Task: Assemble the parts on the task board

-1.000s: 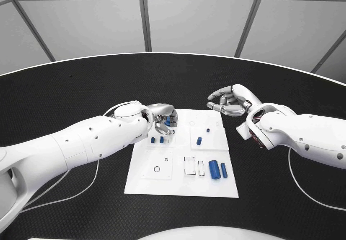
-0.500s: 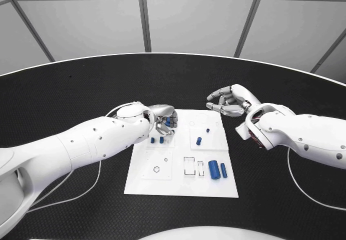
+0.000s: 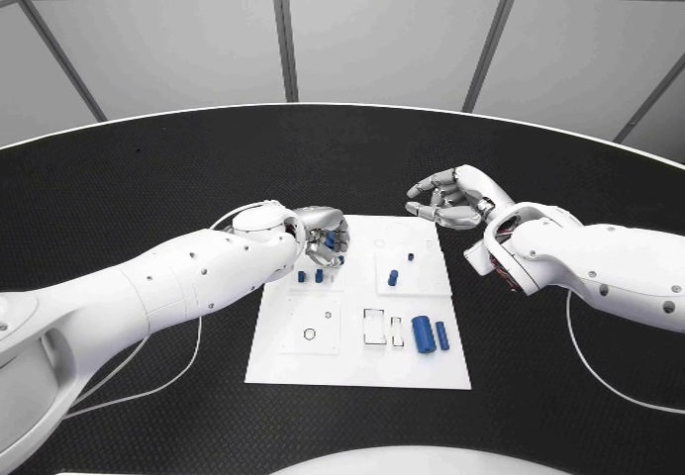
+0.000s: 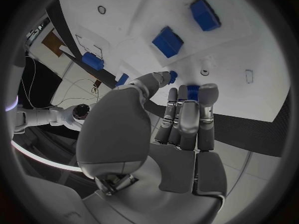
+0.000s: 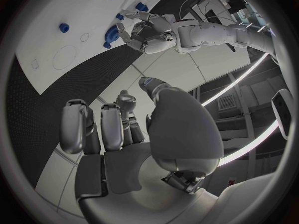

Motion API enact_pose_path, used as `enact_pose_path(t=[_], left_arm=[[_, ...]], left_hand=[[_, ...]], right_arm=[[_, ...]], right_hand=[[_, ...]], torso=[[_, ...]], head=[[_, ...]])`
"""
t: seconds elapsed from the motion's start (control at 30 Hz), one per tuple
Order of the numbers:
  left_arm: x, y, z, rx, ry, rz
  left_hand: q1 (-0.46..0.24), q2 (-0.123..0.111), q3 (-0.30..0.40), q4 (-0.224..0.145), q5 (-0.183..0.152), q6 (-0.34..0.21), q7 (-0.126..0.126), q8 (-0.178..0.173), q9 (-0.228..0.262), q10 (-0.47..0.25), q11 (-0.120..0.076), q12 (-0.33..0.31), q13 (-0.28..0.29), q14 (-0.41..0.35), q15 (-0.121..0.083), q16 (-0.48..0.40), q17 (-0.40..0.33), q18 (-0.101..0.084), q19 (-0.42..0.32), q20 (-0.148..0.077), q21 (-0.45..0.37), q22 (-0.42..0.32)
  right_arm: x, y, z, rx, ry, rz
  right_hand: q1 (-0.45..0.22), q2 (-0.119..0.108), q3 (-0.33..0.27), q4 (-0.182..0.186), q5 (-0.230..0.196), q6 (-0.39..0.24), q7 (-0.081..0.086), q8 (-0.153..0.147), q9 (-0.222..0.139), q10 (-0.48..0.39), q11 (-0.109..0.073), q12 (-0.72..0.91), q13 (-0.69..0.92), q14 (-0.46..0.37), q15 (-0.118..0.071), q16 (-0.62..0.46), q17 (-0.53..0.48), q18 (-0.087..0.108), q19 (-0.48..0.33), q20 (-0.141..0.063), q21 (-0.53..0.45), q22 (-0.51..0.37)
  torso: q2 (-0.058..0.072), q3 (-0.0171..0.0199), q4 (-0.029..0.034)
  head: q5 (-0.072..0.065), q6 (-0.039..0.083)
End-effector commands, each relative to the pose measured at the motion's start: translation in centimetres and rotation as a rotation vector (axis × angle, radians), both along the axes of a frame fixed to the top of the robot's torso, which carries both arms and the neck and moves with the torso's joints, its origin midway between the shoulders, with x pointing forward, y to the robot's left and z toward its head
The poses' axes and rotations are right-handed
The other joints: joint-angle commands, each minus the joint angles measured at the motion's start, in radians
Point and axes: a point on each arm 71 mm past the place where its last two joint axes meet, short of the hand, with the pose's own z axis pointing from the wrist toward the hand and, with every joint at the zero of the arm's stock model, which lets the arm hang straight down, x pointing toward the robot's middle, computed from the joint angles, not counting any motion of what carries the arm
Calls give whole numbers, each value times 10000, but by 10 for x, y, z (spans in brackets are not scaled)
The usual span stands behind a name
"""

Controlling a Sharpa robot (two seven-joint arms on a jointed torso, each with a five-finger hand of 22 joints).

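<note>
The white task board (image 3: 357, 348) lies in the middle of the table. My left hand (image 3: 320, 237) hovers over its far left part and pinches a small blue part (image 3: 330, 239) between thumb and fingers; that part (image 4: 192, 89) peeks out behind the fingertips (image 4: 207, 92) in the left wrist view. Two short blue parts (image 3: 309, 277) stand just near of that hand. Another blue part (image 3: 393, 279) and a tiny peg (image 3: 411, 258) stand further right. A thick blue cylinder (image 3: 423, 331) and a thinner one (image 3: 442, 336) lie at the near right. My right hand (image 3: 449, 200) hangs off the far right corner, fingers curled, holding nothing.
Outlined recesses (image 3: 314, 334) mark the board's near left, with a rectangular slot (image 3: 375, 329) beside them. Black table (image 3: 157, 208) surrounds the board on all sides. The right wrist view looks across at my left hand (image 5: 148, 32) and the board (image 5: 56, 45).
My left hand's fingers have moved slightly down towards the board, still with the blue part. The right hand has drifted a little towards the far left.
</note>
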Motion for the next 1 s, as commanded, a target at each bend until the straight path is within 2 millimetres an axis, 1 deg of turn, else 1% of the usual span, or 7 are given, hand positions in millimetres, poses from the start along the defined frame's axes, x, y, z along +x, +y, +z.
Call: enact_pose_path(t=[0.03,0.17,0.37,0.53,0.63,1.0], left_arm=[[0,-1,0,19,20,-8],[1,-2,-1,44,54,-17],[1,-3,-3,92,123,-21],[0,-4,-4,132,185,-29],[0,-4,-6,164,237,-42],[-1,-4,-11,232,382,-43]], left_hand=[[-2,132,22,-56,-55,67,28,-55,11,53,7,-63,-8,59,6,43,8,-84,78,15,32,11],[-1,160,33,-63,-72,94,26,-65,18,80,5,-82,-19,91,6,74,46,-94,111,16,80,68],[6,189,47,-86,-97,132,19,-86,27,153,-8,-103,-34,167,-2,144,155,-126,218,14,216,248],[8,209,55,-101,-112,155,14,-104,34,207,-18,-116,-43,217,-10,189,221,-149,294,10,311,374],[33,260,75,-146,-153,219,-10,-131,51,350,-53,-117,-47,377,-45,322,477,-211,491,-4,549,694],[34,334,95,-193,-214,324,-47,-174,80,517,-107,-150,-59,543,-87,444,671,-276,709,-34,819,1043]], right_arm=[[0,0,0,3,0,10],[0,1,0,8,2,24],[0,1,0,10,4,33],[0,2,0,9,18,49],[0,2,0,9,23,55],[0,3,0,10,33,71]], right_hand=[[83,-49,36,5,46,10,-31,34,11,-70,-11,-33,-9,356,-95,-19,-6,131,-56,26,-34,-7],[83,-49,36,5,46,10,-31,34,11,-70,-11,-33,-9,356,-95,-19,-6,131,-56,26,-34,-7],[83,-49,36,5,46,10,-31,34,11,-70,-11,-33,-9,356,-95,-19,-6,131,-56,26,-34,-7],[83,-49,36,5,46,10,-31,34,11,-70,-11,-33,-9,356,-95,-19,-6,131,-56,26,-34,-7],[83,-49,36,5,46,10,-31,34,11,-70,-11,-33,-9,356,-95,-19,-6,131,-56,26,-34,-7],[81,-47,43,7,49,12,-33,40,14,-55,-13,-44,-27,360,-97,-17,2,129,-49,24,-35,-1]], torso=[[-8,6,-1],[-11,1,0],[-16,7,-1],[-13,3,0],[-6,8,-3],[-14,-2,4]], head=[[3,-1],[5,-1],[-2,-26],[-16,-26],[-18,-40],[-34,-70]])
